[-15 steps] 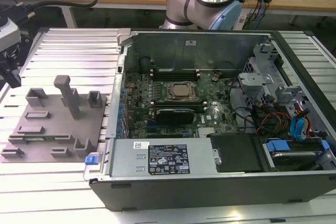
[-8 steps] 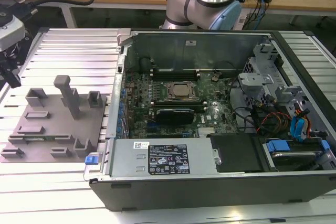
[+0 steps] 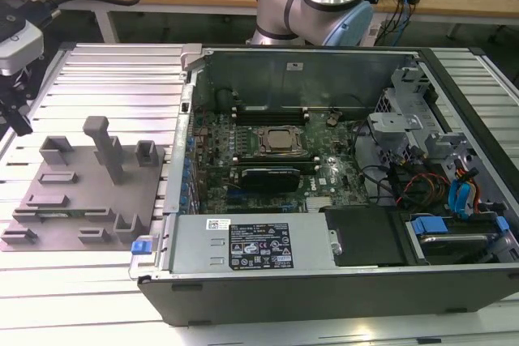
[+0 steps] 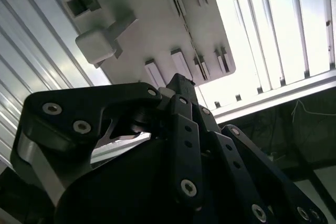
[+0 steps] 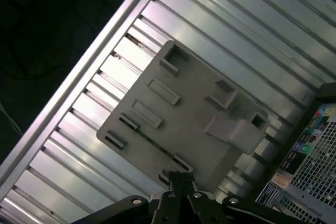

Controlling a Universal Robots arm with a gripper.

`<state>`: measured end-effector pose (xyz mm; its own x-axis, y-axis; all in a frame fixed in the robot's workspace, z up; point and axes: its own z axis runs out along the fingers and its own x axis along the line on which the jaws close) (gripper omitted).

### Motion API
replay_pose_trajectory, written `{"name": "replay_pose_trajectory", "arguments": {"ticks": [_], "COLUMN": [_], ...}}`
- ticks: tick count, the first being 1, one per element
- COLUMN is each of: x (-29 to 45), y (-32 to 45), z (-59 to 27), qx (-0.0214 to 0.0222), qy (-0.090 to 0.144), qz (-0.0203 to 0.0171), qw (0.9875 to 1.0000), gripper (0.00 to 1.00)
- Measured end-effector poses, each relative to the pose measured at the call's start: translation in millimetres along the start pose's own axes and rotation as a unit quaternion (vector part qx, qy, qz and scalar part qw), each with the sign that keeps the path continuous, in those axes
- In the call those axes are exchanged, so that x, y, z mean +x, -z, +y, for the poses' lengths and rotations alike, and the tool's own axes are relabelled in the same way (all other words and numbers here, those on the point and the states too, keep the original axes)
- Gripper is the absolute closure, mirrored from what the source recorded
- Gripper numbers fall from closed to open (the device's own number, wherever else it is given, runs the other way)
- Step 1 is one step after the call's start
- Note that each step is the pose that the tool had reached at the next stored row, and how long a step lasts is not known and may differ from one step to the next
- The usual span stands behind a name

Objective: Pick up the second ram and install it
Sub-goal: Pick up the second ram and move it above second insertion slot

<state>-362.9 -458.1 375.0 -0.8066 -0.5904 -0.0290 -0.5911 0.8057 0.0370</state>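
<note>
The second ram is a thin dark stick standing on edge in the slots of the grey holder tray. It shows as a narrow line in the second wrist view and as a faint strip near the tray's front in the exterior view. My gripper hangs well above the tray, over its edge close to the ram. Its black fingers meet at the tips with nothing between them. The big green motherboard lies inside the open computer case.
The tray sits on a ribbed metal table at the exterior view's left, with a tall post and small blocks rising from it. The open case fills the middle and right. The arm's base stands behind the case.
</note>
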Motion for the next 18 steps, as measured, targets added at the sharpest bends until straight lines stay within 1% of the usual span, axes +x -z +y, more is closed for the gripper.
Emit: {"name": "replay_pose_trajectory", "arguments": {"ticks": [7, 10, 12, 14, 18], "x": [0.0, 0.0, 0.0, 0.0, 0.0], "y": [0.0, 0.0, 0.0, 0.0, 0.0], "z": [0.0, 0.0, 0.0, 0.0, 0.0], "qx": [-0.0008, -0.0012, -0.0016, -0.0019, -0.0025], "qy": [0.027, 0.041, 0.053, 0.067, 0.086], "qz": [0.001, 0.0015, 0.002, 0.0025, 0.0032], "qw": [0.9996, 0.9992, 0.9986, 0.9977, 0.9963], "gripper": [0.92, 0.92, 0.92, 0.92, 0.92]}}
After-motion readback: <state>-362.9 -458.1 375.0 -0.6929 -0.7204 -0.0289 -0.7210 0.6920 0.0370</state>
